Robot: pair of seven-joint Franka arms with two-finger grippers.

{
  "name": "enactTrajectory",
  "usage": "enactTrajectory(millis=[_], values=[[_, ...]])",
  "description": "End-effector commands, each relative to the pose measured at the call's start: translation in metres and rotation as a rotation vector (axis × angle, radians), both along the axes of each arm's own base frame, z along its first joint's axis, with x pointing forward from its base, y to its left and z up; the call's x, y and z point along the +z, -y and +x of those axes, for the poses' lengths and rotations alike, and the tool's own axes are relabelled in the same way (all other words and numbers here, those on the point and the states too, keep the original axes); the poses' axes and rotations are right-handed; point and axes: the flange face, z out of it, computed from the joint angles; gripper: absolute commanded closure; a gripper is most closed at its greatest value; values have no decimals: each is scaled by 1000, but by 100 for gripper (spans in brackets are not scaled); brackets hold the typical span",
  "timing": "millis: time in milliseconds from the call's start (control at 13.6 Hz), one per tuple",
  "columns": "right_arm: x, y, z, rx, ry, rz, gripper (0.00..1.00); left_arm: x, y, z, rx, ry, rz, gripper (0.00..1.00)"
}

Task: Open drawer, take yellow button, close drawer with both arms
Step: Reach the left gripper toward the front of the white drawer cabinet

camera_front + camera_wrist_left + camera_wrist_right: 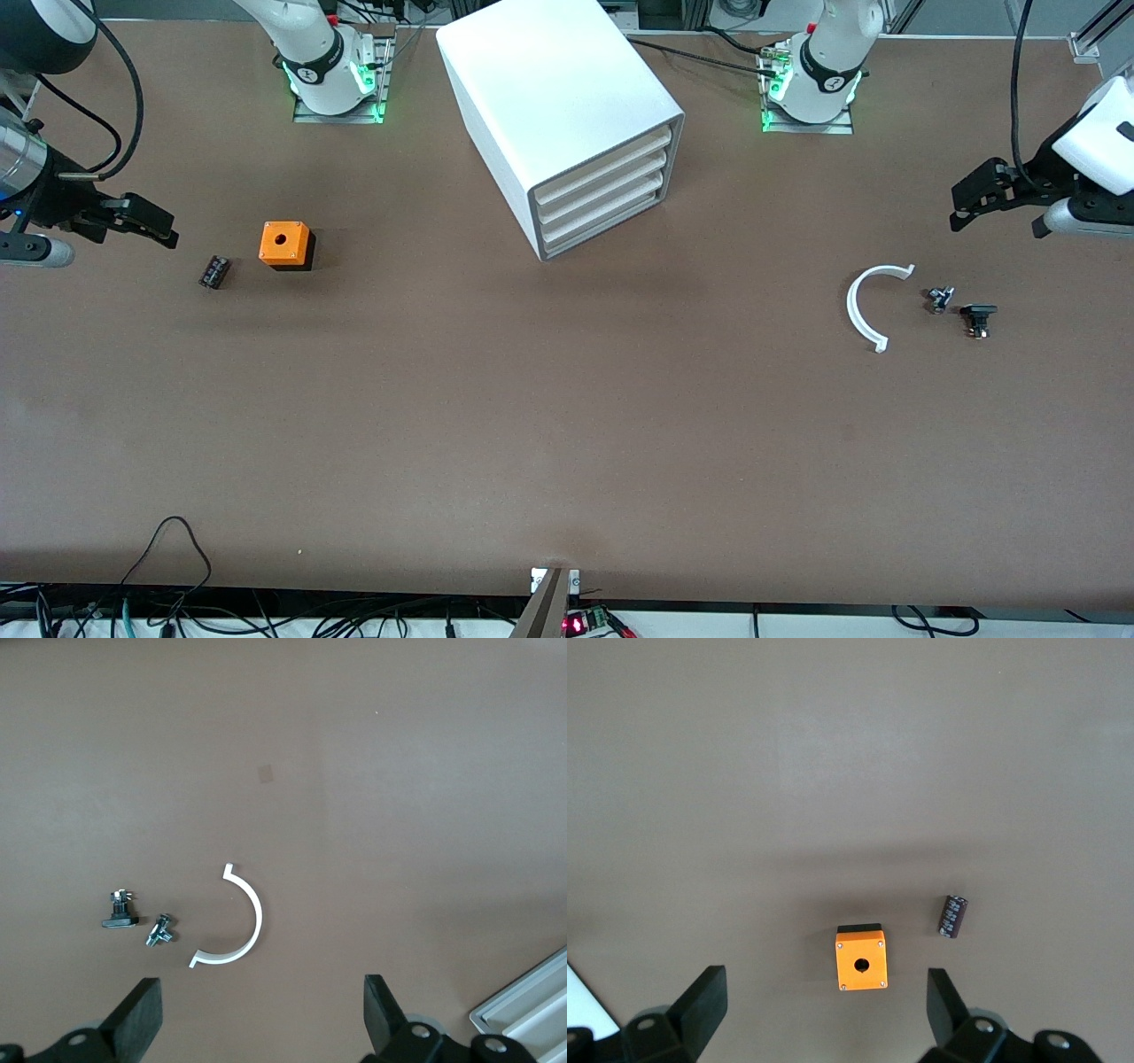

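The white box cabinet [549, 97] stands at the middle of the table near the arms' bases. Its four tray drawers [602, 182] are all shut, and a corner of them shows in the left wrist view [532, 1010]. The button is not in view. My left gripper [970, 199] is open and empty, up over the table at the left arm's end; its jaws stand wide apart in the left wrist view [263, 1010]. My right gripper [146, 221] is open and empty over the right arm's end, with its jaws wide apart in the right wrist view [824, 1001].
An orange cube box with a round hole [285, 244] [860, 961] and a small black ribbed block [213, 271] [951, 916] lie at the right arm's end. A white half ring [864, 306] [239, 921], a small metal part [940, 299] [159, 932] and a small black part [978, 317] [120, 911] lie at the left arm's end.
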Motion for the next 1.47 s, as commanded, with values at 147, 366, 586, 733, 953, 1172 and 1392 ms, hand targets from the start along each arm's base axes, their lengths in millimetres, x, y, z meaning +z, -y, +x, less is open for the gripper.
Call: enactTrajectory(millis=[147, 366, 586, 733, 953, 1172, 1392], values=[[3, 2, 3, -8, -10, -4, 0, 0, 13, -3, -29, -55, -59, 0], [4, 3, 3, -4, -8, -6, 0, -70, 38, 14, -81, -237, -122, 0], [5, 6, 3, -5, -5, -9, 0, -116, 30, 18, -109, -355, -339, 0], [13, 9, 4, -9, 13, -10, 0, -161, 43, 10, -130, -443, -492, 0], [18, 11, 4, -10, 19, -14, 0, -210, 70, -10, -79, -561, -707, 0], [17, 11, 4, 32, 14, -15, 0, -241, 101, -28, -47, -644, -825, 0], [16, 9, 2, 55, -2, -15, 0, -255, 127, -40, -55, -669, -847, 0]])
